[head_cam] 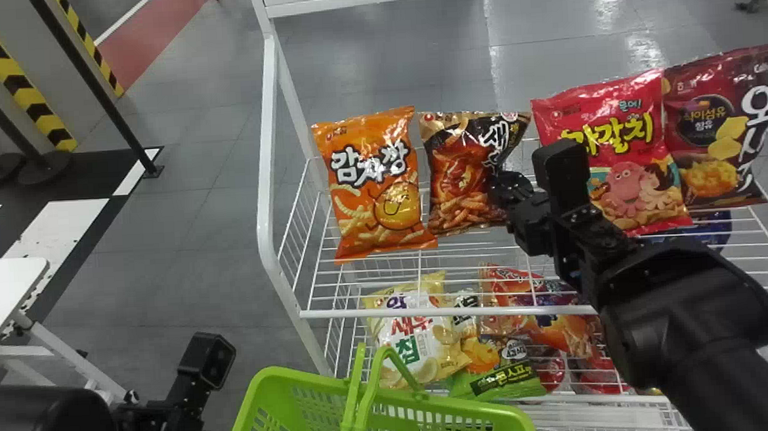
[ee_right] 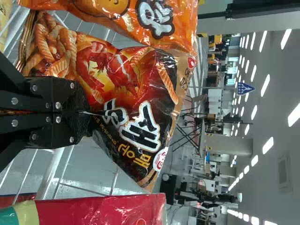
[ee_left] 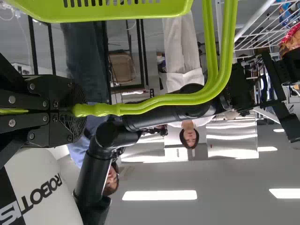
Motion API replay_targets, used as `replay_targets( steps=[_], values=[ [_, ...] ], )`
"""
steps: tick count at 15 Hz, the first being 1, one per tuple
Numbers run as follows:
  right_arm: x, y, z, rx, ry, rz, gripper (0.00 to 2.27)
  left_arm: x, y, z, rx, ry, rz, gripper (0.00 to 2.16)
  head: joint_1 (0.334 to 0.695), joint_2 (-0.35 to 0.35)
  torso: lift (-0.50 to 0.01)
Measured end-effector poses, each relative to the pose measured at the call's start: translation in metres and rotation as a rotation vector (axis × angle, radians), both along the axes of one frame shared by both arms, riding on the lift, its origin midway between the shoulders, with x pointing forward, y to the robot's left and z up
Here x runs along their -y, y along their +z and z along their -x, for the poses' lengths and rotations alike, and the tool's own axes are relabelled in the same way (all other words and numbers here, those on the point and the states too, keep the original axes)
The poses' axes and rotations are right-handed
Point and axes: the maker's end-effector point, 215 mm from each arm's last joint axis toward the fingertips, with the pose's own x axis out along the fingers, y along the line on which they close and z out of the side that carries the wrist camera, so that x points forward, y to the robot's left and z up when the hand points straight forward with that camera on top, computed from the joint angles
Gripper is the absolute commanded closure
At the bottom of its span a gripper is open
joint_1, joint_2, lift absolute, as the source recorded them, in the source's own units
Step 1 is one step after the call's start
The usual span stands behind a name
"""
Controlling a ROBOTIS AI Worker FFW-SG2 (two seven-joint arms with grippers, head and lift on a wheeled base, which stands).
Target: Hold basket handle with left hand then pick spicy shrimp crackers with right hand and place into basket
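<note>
Closed tight, my left black gripper (ee_left: 77, 110) clamps the green plastic basket handle (ee_left: 110, 109), while my right black gripper (ee_right: 87, 112), also closed, pinches the black-and-red foil shrimp-cracker bag (ee_right: 117, 75) just ahead by one side, a shallow hold that could slip on lifting.

Before me, oblong green plastic basket (head_cam: 457, 411); beyond it, white wire rack (head_cam: 266, 182); on its upper shelf (head_cam: 455, 313), orange foil bag (head_cam: 375, 190) left of black foil bag (head_cam: 458, 182)!
</note>
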Motion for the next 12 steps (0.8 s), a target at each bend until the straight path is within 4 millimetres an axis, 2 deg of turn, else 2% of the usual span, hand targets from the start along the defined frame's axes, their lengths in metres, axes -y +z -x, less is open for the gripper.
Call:
replay_targets(
  steps=[4, 8, 12],
  values=[
    [0.007, -0.001, 0.018, -0.033, -0.040, 0.071, 2.24, -0.001, 0.001, 0.000, 0.001, 0.002, 0.002, 2.14, 0.695, 0.199, -0.007],
    [0.016, -0.005, 0.055, -0.103, -0.080, 0.121, 2.24, -0.002, 0.001, 0.000, 0.000, 0.003, 0.001, 2.14, 0.695, 0.198, -0.007],
    [0.019, 0.015, 0.086, -0.110, -0.096, 0.122, 2.24, -0.002, 0.000, 0.002, -0.004, 0.000, -0.002, 2.14, 0.695, 0.202, -0.007]
  ],
)
